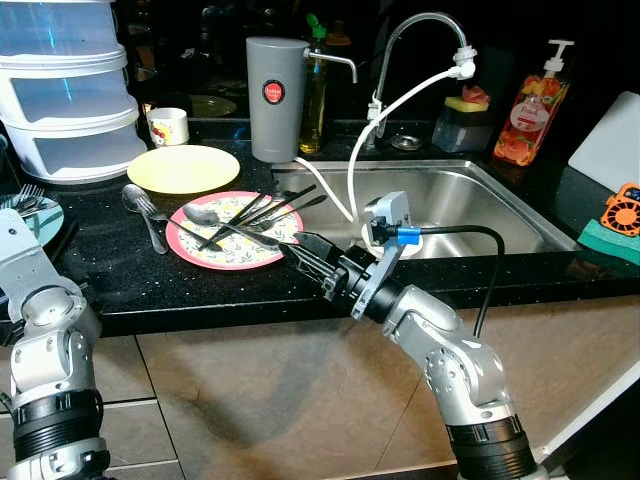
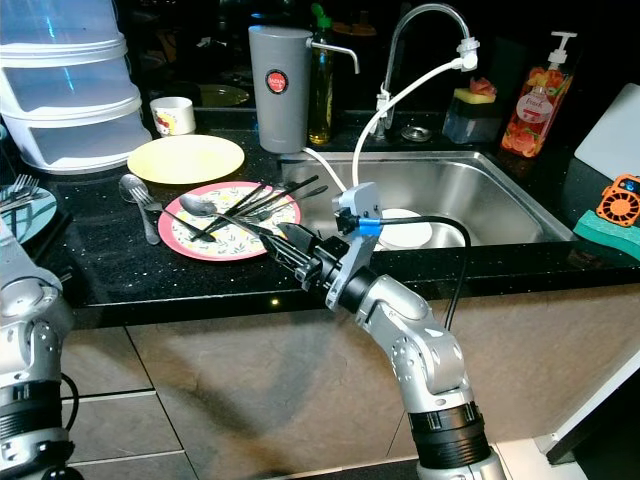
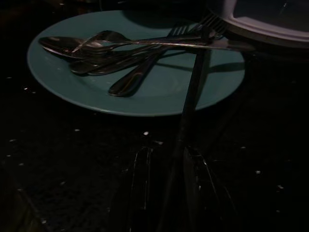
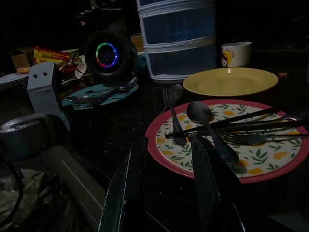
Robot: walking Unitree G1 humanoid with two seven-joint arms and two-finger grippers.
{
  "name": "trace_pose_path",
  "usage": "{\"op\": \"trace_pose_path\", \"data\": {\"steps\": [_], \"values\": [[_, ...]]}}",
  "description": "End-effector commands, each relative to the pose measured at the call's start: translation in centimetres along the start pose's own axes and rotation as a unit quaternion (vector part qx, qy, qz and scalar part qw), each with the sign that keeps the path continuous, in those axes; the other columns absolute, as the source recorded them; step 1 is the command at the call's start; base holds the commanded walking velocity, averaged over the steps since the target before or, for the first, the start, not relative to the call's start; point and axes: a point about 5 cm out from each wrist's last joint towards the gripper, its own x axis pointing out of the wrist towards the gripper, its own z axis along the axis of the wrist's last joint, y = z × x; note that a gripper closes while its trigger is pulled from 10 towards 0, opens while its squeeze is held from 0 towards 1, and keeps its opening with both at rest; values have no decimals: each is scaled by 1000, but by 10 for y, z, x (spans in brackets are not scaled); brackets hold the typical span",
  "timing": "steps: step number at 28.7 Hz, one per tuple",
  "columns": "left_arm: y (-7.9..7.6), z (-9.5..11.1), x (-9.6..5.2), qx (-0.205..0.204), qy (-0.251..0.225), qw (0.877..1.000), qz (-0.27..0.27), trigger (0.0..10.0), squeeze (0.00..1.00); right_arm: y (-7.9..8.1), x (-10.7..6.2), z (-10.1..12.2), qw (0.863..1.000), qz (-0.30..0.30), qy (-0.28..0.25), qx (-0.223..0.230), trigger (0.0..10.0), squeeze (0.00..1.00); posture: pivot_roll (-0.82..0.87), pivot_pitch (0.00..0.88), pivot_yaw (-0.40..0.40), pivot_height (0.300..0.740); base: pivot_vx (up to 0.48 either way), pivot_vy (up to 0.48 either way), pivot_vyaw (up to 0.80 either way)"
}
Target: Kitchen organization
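Cutlery (image 1: 245,213) lies crosswise on the floral plate (image 1: 232,256), handles toward the sink (image 1: 470,195); my right gripper (image 1: 305,262) gapes open beside its rim.

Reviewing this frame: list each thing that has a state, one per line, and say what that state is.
Right gripper: open, at the red-rimmed plate's near edge.
Left gripper: open around a dark utensil.
Dark utensil: tip on the teal plate.
Red-rimmed plate: loaded with a spoon and dark cutlery.
Teal plate: holds cutlery.
Yellow plate: empty.
Faucet: no water visible.
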Motion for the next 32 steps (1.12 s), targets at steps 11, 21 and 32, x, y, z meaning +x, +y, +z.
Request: {"op": "trace_pose_path", "data": {"steps": [11,21,32], "values": [[-59,22,-23,-19,-50,976,-213,0,0,-4,-1,6,1000,-7,-6,0,10000,0,32,58,-35,740,0,0,0],[-111,37,-75,125,-176,854,-473,0,0,-13,5,20,992,-80,-75,65,10000,639,33,59,-28,740,0,0,0],[-114,38,-94,138,-197,761,-602,0,0,-3,12,33,974,-69,-133,168,10000,1000,39,55,-20,740,0,0,0]]}}
